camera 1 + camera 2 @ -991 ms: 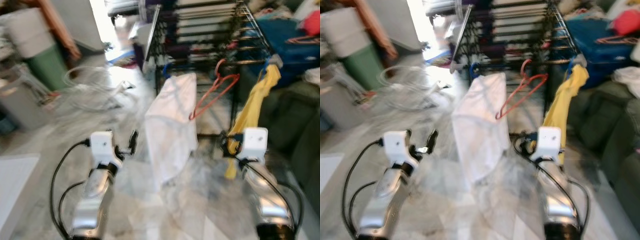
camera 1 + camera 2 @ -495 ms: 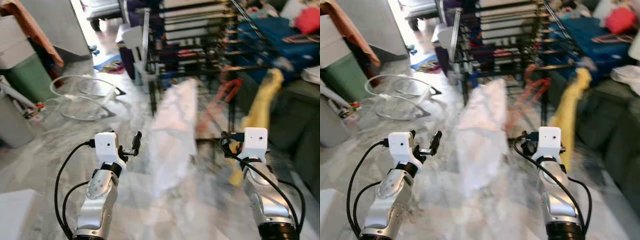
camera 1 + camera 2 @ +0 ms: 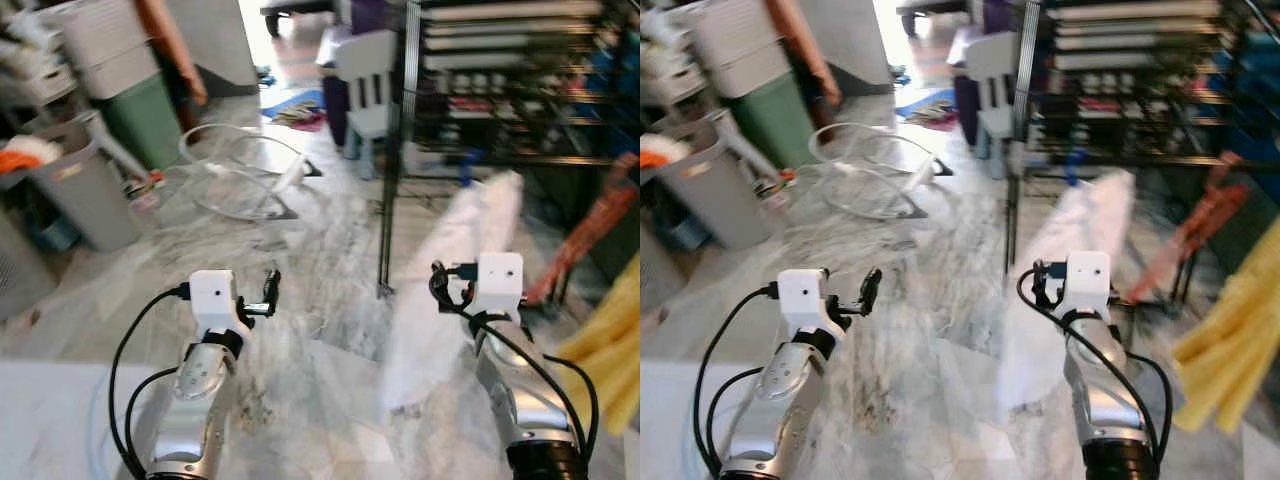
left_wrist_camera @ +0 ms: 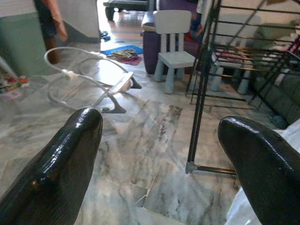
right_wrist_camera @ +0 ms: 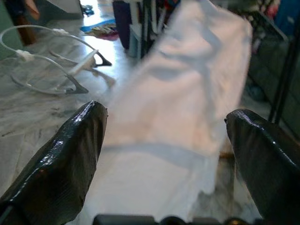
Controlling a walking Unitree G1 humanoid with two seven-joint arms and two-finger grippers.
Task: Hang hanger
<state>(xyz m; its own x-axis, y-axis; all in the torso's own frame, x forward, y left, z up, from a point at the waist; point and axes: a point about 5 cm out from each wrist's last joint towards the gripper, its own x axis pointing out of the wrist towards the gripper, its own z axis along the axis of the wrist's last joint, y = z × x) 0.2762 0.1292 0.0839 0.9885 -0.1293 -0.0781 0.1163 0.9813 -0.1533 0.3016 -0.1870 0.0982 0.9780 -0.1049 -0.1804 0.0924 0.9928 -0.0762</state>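
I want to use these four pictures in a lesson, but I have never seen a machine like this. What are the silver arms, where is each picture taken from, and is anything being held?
This is a walking humanoid robot in a cluttered room. The two wide pictures come from a pair of cameras on its head, looking down at its own silver arms. Each arm ends in a gripper of two black fingers: the left gripper and the right gripper. The two close pictures are taken from cameras on the wrists, looking out between those fingers.

Both grippers are open and hold nothing. Ahead of the right gripper hangs a white garment on a black metal rack. Beside it are an orange hanger, blurred, and a yellow cloth. On the marble floor stand a small white chair, a grey bin and a looped white hose.
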